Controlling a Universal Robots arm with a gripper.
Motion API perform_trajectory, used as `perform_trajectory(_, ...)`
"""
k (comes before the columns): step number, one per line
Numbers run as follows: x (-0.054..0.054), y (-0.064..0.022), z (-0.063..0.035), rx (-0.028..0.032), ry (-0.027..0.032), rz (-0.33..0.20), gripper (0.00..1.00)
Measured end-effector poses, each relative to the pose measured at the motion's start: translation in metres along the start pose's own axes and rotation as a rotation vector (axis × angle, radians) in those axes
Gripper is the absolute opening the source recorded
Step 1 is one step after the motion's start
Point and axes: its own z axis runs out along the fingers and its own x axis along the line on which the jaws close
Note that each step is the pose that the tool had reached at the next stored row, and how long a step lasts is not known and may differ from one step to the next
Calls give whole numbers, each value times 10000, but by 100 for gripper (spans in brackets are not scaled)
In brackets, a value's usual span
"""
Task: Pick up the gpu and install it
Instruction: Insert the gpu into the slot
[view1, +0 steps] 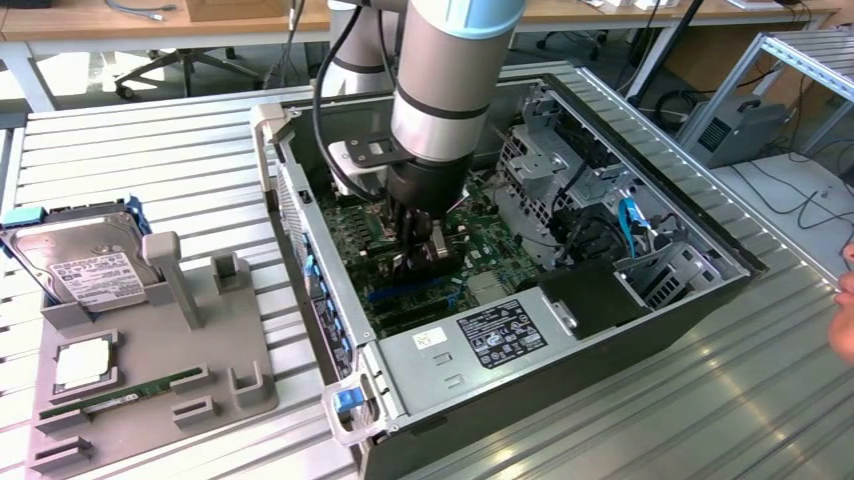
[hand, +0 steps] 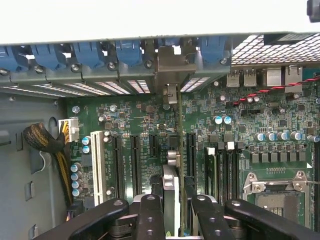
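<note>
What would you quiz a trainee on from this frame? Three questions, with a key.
1. True or false: the end effector is inside the computer case.
2. What does it grip? A) a screwdriver B) the gpu C) a CPU cooler
3. Which board lies under the gpu?

Key: 1 true; 2 B; 3 the motherboard.

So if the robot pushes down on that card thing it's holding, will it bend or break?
Probably not bend much: the gpu looks like a thin, stiff board, held edge-on in the gripper. It could tip sideways, being so thin. It seems fragile too, standing over the motherboard with its tiny parts.
</note>
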Motion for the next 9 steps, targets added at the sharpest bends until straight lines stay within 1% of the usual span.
perform_trajectory(9, -18, 1, 0, 1, 1, -55, 27)
